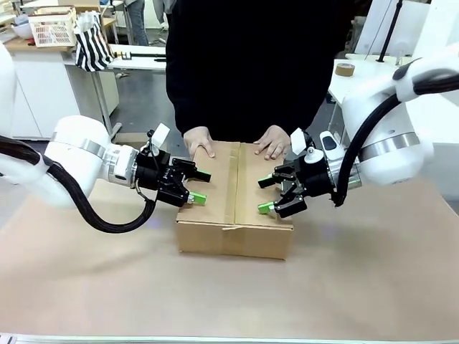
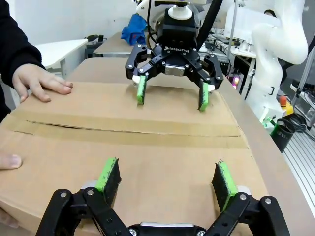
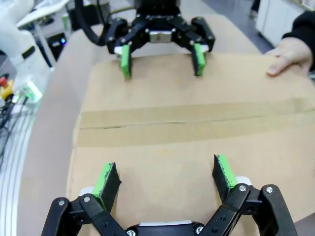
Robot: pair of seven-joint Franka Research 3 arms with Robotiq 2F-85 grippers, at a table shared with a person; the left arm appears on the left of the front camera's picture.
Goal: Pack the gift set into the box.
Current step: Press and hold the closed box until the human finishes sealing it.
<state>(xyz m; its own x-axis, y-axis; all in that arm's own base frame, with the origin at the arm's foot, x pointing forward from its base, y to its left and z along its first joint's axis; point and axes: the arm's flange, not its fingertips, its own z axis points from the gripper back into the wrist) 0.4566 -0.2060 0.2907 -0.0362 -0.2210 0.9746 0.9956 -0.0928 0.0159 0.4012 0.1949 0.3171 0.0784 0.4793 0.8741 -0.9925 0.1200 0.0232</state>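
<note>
The brown cardboard box [image 1: 235,203] sits mid-table with its top flaps folded shut and a tape strip [image 2: 133,132] along the seam. My left gripper [image 1: 199,187] is open over the box's left edge, its green pads [image 2: 109,176] just above the top. My right gripper [image 1: 267,195] is open over the right edge, with its pads [image 3: 224,170] also above the cardboard. Each wrist view shows the other gripper facing it across the lid. The person's hands [image 1: 200,140] rest on the far edge of the box top. The gift set is out of view.
The box stands on a brown table surface [image 1: 107,279]. A person in black stands at the far side. A white lattice basket [image 1: 51,29] and a striped bag [image 1: 92,44] stand on a back table, and a tape roll [image 1: 345,69] lies at the right rear.
</note>
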